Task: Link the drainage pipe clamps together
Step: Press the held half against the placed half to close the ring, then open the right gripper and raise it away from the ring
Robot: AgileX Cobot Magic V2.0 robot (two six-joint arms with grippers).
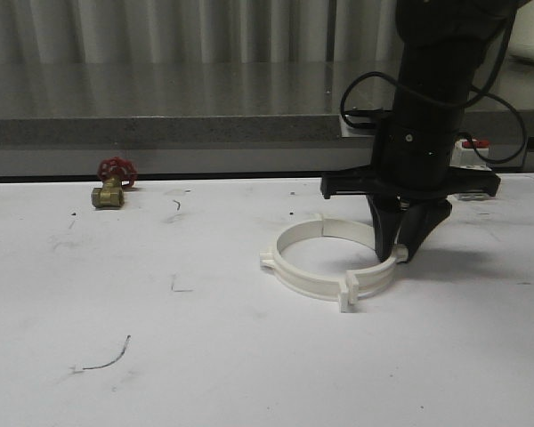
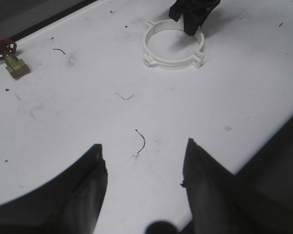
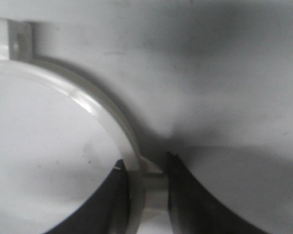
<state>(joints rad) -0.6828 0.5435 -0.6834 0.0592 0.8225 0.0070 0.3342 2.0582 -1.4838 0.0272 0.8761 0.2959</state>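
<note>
A: The drainage pipe clamps (image 1: 331, 261) lie right of centre in the front view, flat on the white table (image 1: 160, 356); the two white half-bands meet to make a wide ring, with paired tabs at the ring's left edge and at its lower right.

B: And the right gripper (image 1: 400, 256)?

A: It comes straight down from the upper right of the frame; its black fingers (image 1: 384, 233) straddle the right side of the ring, one inside the band and one outside; in the right wrist view the band (image 3: 107, 117) curves from the upper left down into the gap at the bottom centre, and both fingers press against the white plastic there, so it is pinching the clamps.

B: The left gripper (image 2: 144, 180)?

A: In the left wrist view its two dark fingers (image 2: 88, 190) stand wide apart at the bottom of the frame, nothing between them but bare table; the ring (image 2: 174, 45) sits well away at the top centre of that frame, with the other gripper (image 2: 193, 14) on its far rim.

B: Anything else on the table?

A: A brass valve with a red handwheel (image 1: 112, 183) near the upper left of the front view, well apart from the ring; a white blocky part with a red top (image 1: 474, 153) at the far right, partly hidden behind the arm; a thin dark mark on the surface at the lower left.
</note>
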